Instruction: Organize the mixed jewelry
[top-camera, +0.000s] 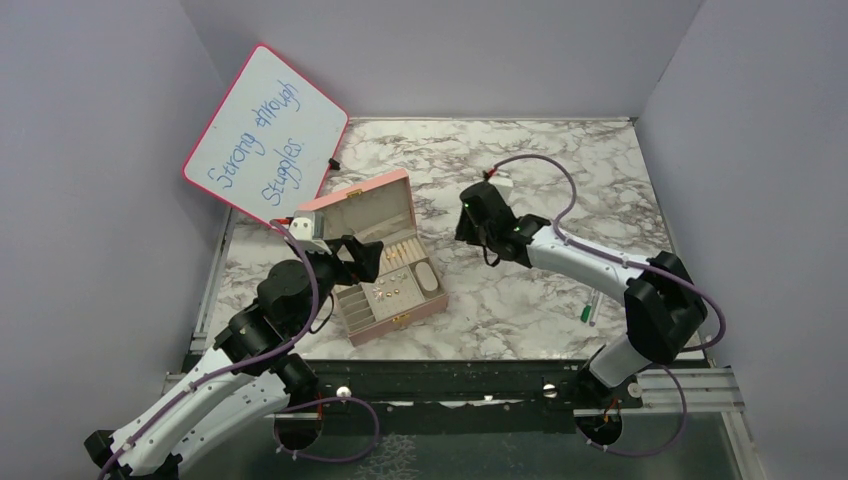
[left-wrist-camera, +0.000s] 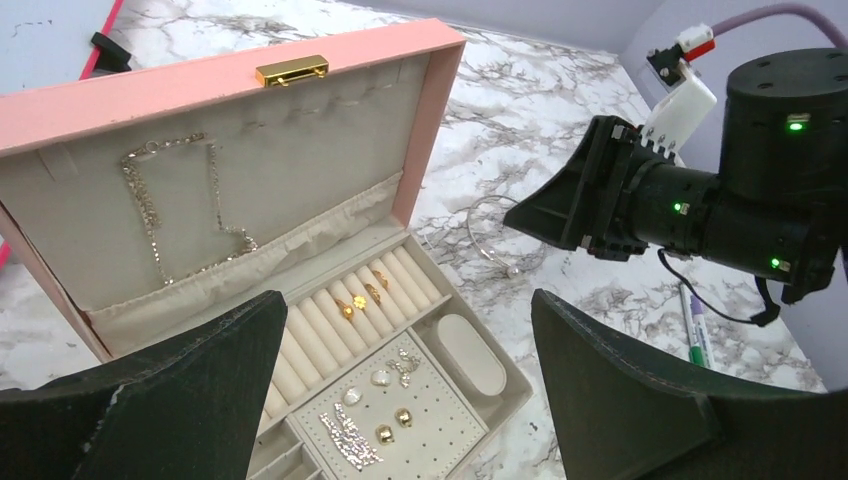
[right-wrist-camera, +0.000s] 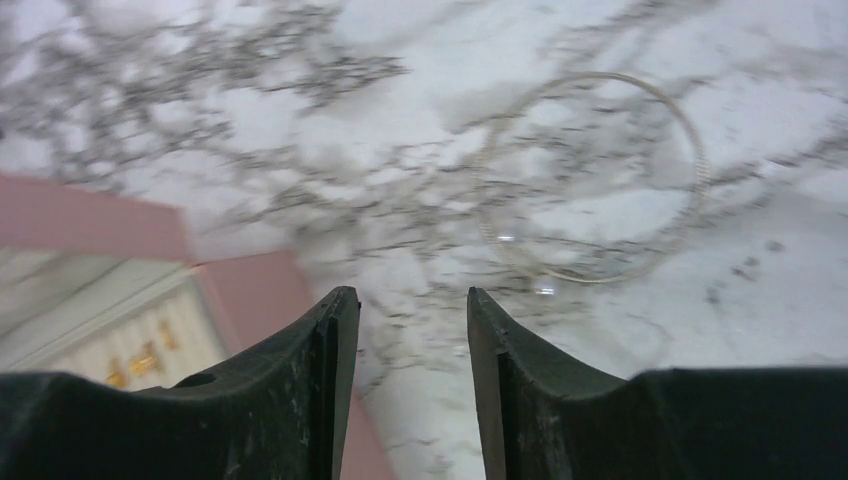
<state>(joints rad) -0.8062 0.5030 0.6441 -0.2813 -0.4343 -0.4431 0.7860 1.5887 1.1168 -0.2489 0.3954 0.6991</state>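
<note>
On the marble worktop (top-camera: 560, 170), found the pink box (left-wrist-camera: 200, 85) standing open, lid leaned back, exposing every compartment for loading. Counted a few gold rings (left-wrist-camera: 358, 300) pushed into the ring rolls, kept upright and apart by the slots. Noted studs (left-wrist-camera: 392, 400) seated on the perforated pad just in front, presumably pinned through the holes. Noted a fine chain (left-wrist-camera: 160, 210) draped across the lid lining, out of the way of the small pieces.

Spotted one piece outside the box: a thin wire bangle (left-wrist-camera: 512, 269) with bead ends, lying flat on the stone just beside the box's right wall.

Recorded the right fingers (right-wrist-camera: 290, 400) hanging over the stone near that bangle, pointed down, parted to a middling gap, nothing between them. Judged this as lining up for a pinch on the wire, a low and slippery target.

Recorded the left fingers (left-wrist-camera: 180, 400) spread wide and empty, poised over the front of the box, likely held back to leave the other arm room.

Logged a green-and-white pen (top-camera: 588, 308) well apart at the right, and a lettered whiteboard (top-camera: 265, 130) propped at the left wall. Judged sorting mostly done, bangle outstanding.
</note>
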